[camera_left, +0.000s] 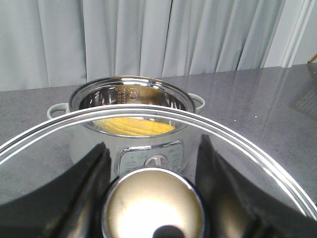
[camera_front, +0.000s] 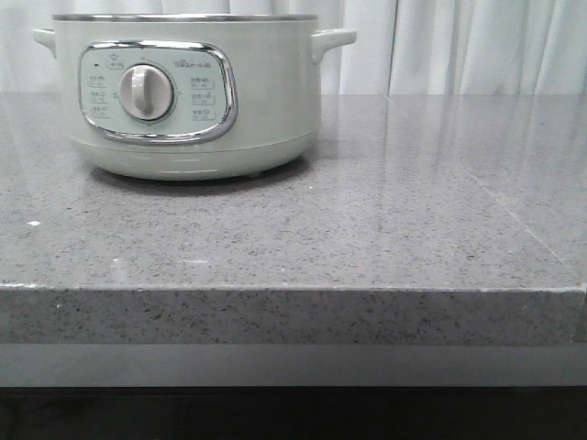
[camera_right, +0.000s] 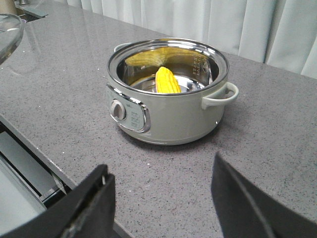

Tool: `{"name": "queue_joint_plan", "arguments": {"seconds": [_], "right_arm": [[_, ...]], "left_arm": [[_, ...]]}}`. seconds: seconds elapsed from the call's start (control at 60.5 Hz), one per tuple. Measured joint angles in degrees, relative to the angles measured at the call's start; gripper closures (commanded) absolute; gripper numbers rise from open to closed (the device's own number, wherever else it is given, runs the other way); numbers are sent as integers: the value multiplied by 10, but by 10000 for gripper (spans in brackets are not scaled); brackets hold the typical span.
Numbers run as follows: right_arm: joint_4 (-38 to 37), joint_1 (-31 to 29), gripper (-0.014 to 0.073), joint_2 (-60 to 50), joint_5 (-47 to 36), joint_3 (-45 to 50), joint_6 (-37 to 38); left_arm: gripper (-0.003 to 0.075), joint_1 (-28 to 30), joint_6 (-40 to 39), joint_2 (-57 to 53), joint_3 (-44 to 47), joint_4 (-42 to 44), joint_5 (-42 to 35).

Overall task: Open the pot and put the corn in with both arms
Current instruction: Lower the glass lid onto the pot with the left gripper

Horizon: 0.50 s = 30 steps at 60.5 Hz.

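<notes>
Plainly, the left gripper (camera_left: 153, 208) is clamped on the glass lid (camera_left: 237, 144) by its metal knob (camera_left: 153, 206), the two dark fingers pressing the knob from either side; the lid's steel-edged rim arcs across the left wrist view, held up and apart from the pot (camera_left: 131, 129). The right gripper (camera_right: 161, 203) hangs with its fingers spread wide and nothing between them, well back from the pot (camera_right: 168, 106) on the grey stone counter (camera_right: 277, 129).

Outward from there, the pot stands uncovered, its steel bowl open to both wrist cameras. Inside lies the corn (camera_right: 167, 80), a yellow cob resting on the bottom of the bowl, its image mirrored on the polished wall behind it; through the lid the left wrist view shows it too (camera_left: 133, 127). Nothing else can be seen in the pot.

Judged by this, both steps look done: lid off, corn in. Whether the lid is meant to be set down cannot be told; the front view shows only the pot's outside (camera_front: 183, 92).
</notes>
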Motion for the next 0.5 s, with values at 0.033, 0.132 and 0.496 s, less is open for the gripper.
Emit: {"name": "queue_joint_plan", "arguments": {"seconds": [0.033, 0.132, 0.496], "right_arm": [[0, 0, 149, 0, 0, 0, 0], [0, 0, 149, 0, 0, 0, 0], [0, 0, 149, 0, 0, 0, 0]], "left_arm": [[482, 0, 0, 0, 0, 0, -1], [482, 0, 0, 0, 0, 0, -10], [482, 0, 0, 118, -26, 0, -63]]}}
